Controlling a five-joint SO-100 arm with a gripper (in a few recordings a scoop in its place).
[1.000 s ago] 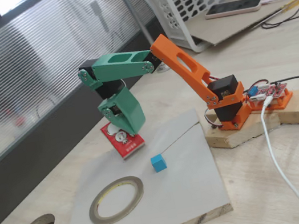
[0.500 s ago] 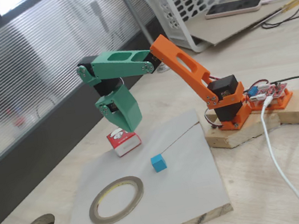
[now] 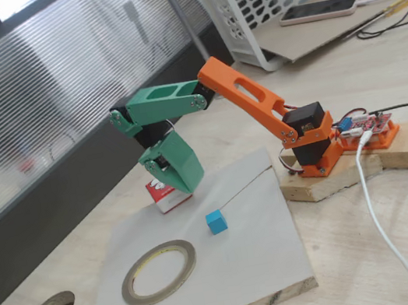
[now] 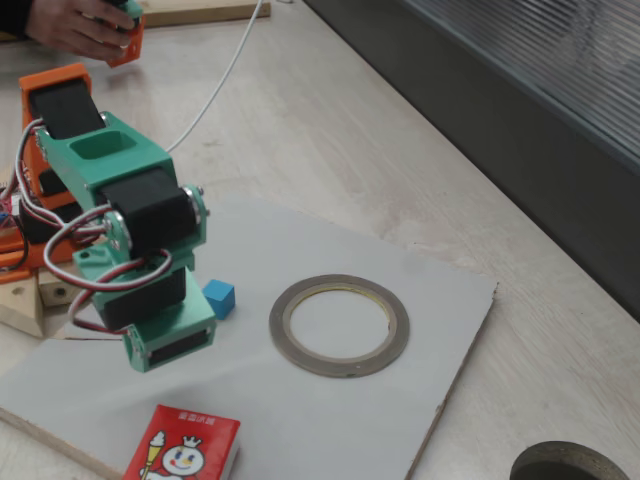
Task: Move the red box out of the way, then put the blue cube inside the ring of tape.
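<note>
Looking at the first fixed view, you've got the gripper point(image 3: 171, 180) hanging nose-down right at the far edge of the grey board point(image 3: 272, 267), directly over the red box point(image 3: 162, 194), which pokes out from behind it at that edge. I can't tell from here whether the fingers are apart or together; the green housing hides them, and I can't say whether they touch the box. The blue cube point(image 3: 216, 221) sits on the board nearer the camera and to the right of the gripper, apart from it. The ring of tape point(image 3: 159, 272) lies flat further toward the near-left corner, with bare board between it and the cube.

Switching to the other fixed view, the red box point(image 4: 183, 447) lies flat at the board's point(image 4: 420, 300) lower edge, white cartoon face up, just below the gripper point(image 4: 168, 340), and there looks to be a gap between them. The blue cube point(image 4: 219, 298) sits just right of the gripper body, and the ring of tape point(image 4: 340, 325) is further right again, opening unobstructed. Jaw state is again hidden.

So your line is short: cube beside the tool, ring beyond it the same way.
</note>
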